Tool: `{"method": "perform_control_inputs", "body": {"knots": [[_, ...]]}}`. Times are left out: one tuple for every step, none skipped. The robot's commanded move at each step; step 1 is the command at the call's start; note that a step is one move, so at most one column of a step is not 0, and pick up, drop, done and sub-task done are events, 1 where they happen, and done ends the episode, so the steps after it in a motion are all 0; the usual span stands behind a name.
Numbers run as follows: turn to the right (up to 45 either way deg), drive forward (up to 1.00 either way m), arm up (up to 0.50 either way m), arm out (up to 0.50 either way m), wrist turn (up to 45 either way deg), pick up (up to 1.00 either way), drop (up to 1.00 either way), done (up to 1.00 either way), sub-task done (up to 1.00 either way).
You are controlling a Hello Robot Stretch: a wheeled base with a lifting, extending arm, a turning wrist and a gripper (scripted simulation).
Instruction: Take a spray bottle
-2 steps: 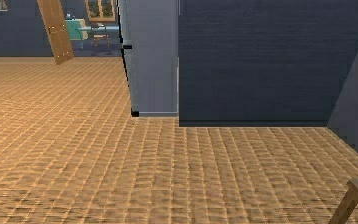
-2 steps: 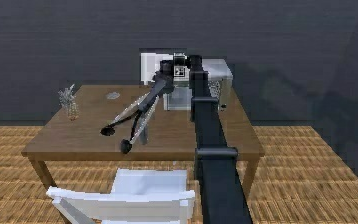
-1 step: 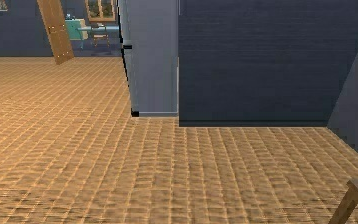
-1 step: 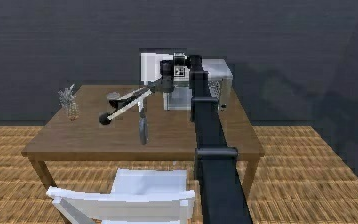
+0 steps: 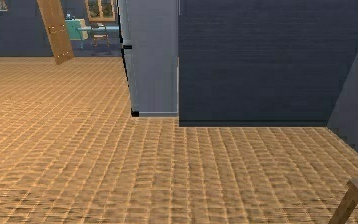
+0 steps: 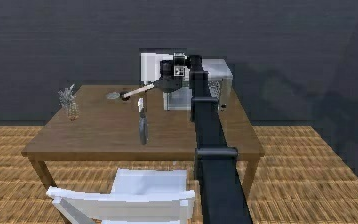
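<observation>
Grasp stage, judged from the arm side view. Found the arm (image 6: 213, 135) stretched across the wooden table (image 6: 92, 138), gripper (image 6: 125, 97) out over its middle. Noted a slim grey knife-like shape (image 6: 143, 128) with a white handle, flat on the tabletop, nearer the front edge than the fingers (image 6: 137, 93); could not tell whether touching. Could not read the finger spread, nor any hold on anything. Reckoned the next move to call for a careful settle onto the spray bottle, well apart from the small vase (image 6: 69, 103), then a straight lift.
</observation>
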Motion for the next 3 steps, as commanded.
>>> {"method": "perform_control_inputs", "body": {"knots": [[0.0,0.0,0.0,0.0,3.0,0.0,0.0,0.0,0.0],[0.0,0.0,-0.3,0.0,0.0,0.0,0.0,0.0,0.0],[0.0,0.0,0.0,0.0,0.0,1.0,0.0,0.0,0.0]]}}
